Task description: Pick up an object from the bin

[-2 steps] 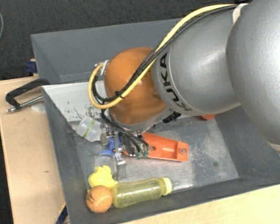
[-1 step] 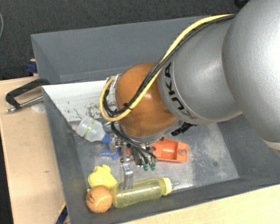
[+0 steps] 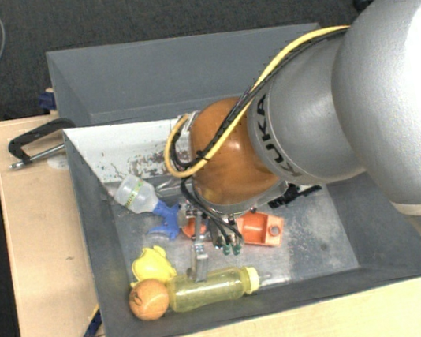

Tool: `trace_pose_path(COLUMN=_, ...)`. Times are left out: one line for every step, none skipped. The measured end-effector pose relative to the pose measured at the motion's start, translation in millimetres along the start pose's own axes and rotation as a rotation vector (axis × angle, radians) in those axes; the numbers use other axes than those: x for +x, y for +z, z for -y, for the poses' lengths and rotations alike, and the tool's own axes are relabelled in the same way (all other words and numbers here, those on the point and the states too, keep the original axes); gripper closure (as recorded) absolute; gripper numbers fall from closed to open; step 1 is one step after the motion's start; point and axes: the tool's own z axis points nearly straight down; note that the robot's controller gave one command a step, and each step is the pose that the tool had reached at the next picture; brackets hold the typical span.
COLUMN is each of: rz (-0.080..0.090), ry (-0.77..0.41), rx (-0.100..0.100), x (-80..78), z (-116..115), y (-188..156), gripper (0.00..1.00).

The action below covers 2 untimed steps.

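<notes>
Several small things crowd the lower-left corner of the bin (image 3: 100,246): the pincer (image 3: 200,263) hangs just above a pale yellow-green tube (image 3: 213,290) lying flat along the lower wall, an orange ball (image 3: 148,300) against its left end and a yellow toy (image 3: 153,264) just beside. How wide the pincer stands cannot be told, and nothing shows in its grip. To take the tube cleanly, it should probably come straight down over the tube's middle, straddle its short width, and stay clear of wall and ball.

This is looking like a robotics lab — a big grey KUKA arm (image 3: 344,109), yellow cable (image 3: 294,49) running along it, is hanging over a grey metal bin (image 3: 179,73) sitting on a light wooden table.
</notes>
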Motion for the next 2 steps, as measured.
trace_pose_path(rz=-0.002, ry=0.225, rx=0.001, x=-24.8, z=11, y=0, gripper=0.0)
trace_pose_path(rz=0.009, ry=0.205, rx=-0.004, x=-1.1, z=73, y=26, gripper=1.0)
